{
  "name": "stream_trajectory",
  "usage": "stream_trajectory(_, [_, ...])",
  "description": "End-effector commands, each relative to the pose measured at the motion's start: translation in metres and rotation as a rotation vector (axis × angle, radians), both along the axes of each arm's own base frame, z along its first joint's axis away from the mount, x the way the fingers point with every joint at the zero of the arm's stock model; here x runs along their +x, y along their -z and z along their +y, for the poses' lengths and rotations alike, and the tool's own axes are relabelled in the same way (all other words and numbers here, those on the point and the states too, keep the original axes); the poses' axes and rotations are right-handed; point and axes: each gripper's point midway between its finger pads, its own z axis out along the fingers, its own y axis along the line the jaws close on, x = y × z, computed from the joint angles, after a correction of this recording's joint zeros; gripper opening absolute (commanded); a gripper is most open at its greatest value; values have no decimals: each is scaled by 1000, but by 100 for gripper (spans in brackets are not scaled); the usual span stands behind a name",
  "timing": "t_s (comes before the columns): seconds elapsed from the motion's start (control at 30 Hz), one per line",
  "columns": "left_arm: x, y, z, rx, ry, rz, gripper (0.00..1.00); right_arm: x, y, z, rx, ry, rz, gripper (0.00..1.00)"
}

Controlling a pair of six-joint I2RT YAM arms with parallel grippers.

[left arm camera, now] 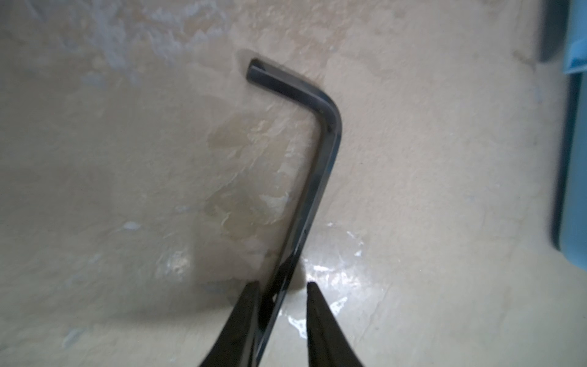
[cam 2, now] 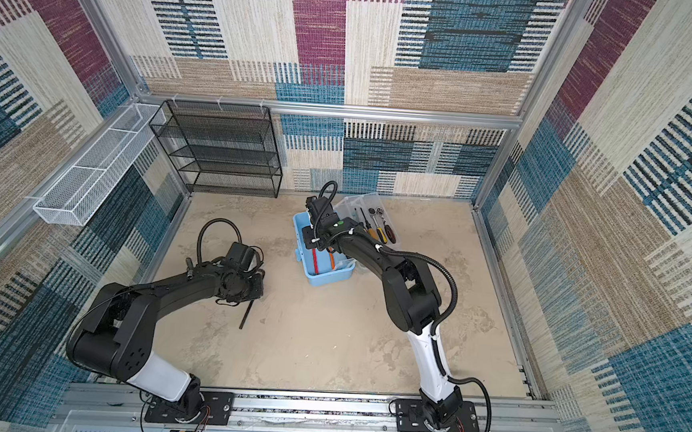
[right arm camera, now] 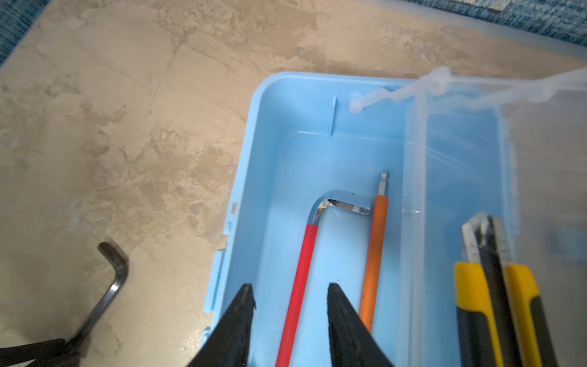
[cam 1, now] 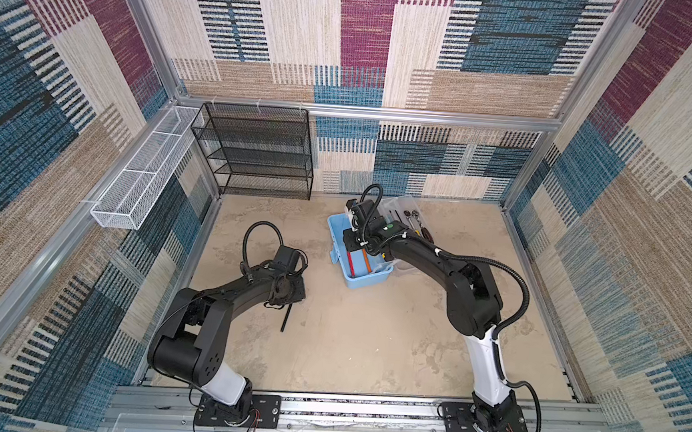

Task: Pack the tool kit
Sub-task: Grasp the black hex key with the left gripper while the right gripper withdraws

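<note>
Left hand [left arm camera: 279, 286] and black hex key [left arm camera: 317, 178]: we see the fingertips narrowly spread astride the long shank, one tip against it and a sliver of worktop [left arm camera: 127, 159] showing at the other, so nothing is pinched yet. The key lies flat on the worktop, its short bent arm ahead of the fingertips. The right hand [right arm camera: 290, 292] hangs spread and empty over the light-blue box [right arm camera: 254, 159], a red-sleeved hex key [right arm camera: 301, 270] lying in the box below its gap and an orange-sleeved one [right arm camera: 376, 254] just beside. The box stands well apart from the left hand. We judge the black key to be stiff, dense for its size and smooth-sided, so it is apt to pivot or slide. It should be taken across the flats of the long shank, short of the bend, and squeezed firmly before lifting.
</note>
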Motion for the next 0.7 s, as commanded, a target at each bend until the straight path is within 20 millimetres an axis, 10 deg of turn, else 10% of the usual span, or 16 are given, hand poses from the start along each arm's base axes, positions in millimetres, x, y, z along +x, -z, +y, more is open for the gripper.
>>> stream_trajectory(0.0, [-2, 3, 4, 63, 25, 23, 25, 2, -25, 6, 60, -4, -44, 43])
stream_trajectory(0.67, [-14, 14, -3, 83, 68, 82, 0, -15, -85, -52, 143, 87, -188, 47])
